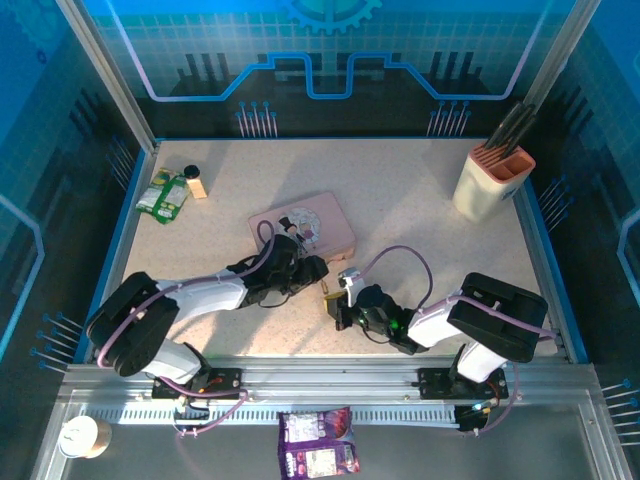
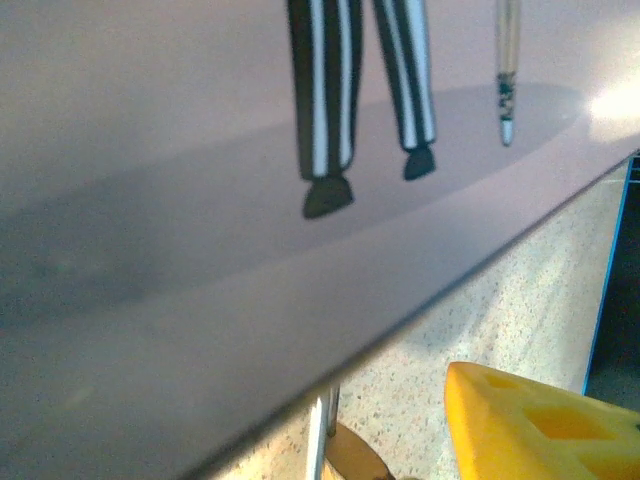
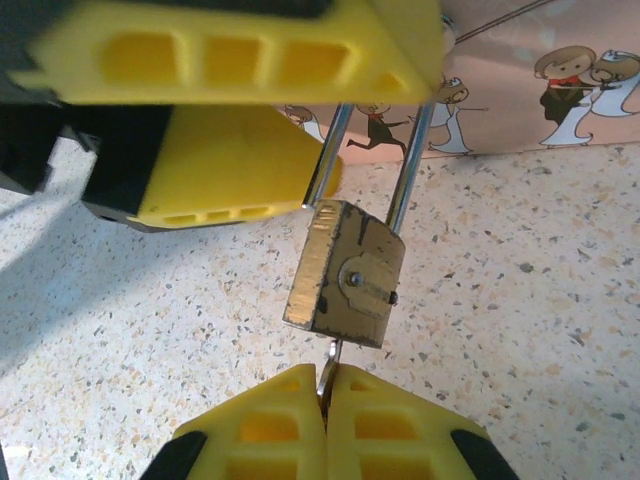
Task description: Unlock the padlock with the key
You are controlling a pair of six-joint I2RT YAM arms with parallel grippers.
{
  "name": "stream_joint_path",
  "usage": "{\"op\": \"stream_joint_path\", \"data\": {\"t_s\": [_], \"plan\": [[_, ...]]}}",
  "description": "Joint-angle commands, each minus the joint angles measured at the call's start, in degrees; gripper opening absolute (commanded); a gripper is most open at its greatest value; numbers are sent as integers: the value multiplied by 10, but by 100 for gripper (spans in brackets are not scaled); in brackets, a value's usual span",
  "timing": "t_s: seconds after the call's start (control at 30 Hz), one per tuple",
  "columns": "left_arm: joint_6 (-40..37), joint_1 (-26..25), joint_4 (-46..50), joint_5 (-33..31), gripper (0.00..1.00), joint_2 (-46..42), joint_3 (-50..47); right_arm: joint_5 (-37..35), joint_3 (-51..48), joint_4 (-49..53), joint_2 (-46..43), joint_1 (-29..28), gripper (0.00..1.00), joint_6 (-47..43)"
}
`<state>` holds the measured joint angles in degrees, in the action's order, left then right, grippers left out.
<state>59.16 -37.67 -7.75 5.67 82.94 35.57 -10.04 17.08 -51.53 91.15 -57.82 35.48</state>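
Note:
The brass padlock [image 3: 345,275] hangs just above the speckled table, beside the pink box [image 3: 520,90]. Its thin silvery shackle [image 3: 412,160] rises between the yellow fingers [image 3: 240,45] of my left gripper [image 3: 372,118], which stand apart; the lower finger's tip rests against one shackle leg. My right gripper [image 3: 328,385] is shut on the small silver key [image 3: 330,362], whose tip enters the padlock's underside. From above, the padlock [image 1: 328,297] sits between the left gripper [image 1: 312,268] and the right gripper [image 1: 338,302]. The left wrist view catches the padlock's top [image 2: 355,460] and one yellow finger [image 2: 540,420].
The pink box [image 1: 305,225] lies just behind both grippers. A knife block [image 1: 493,183] stands at the back right; green packets [image 1: 165,195] and a small bottle [image 1: 195,183] lie at the back left. A purple packet [image 1: 318,443] and a cup [image 1: 85,437] sit off the table's near edge.

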Motion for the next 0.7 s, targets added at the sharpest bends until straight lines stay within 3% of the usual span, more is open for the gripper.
{"op": "stream_joint_path", "data": {"t_s": [0.0,0.67], "plan": [[-33,17,59,-35,68,-37,9,24,-5,-15,12,8,0,27],[-133,60,196,-108,81,-172,7,76,-15,-51,85,51,0,156]]}}
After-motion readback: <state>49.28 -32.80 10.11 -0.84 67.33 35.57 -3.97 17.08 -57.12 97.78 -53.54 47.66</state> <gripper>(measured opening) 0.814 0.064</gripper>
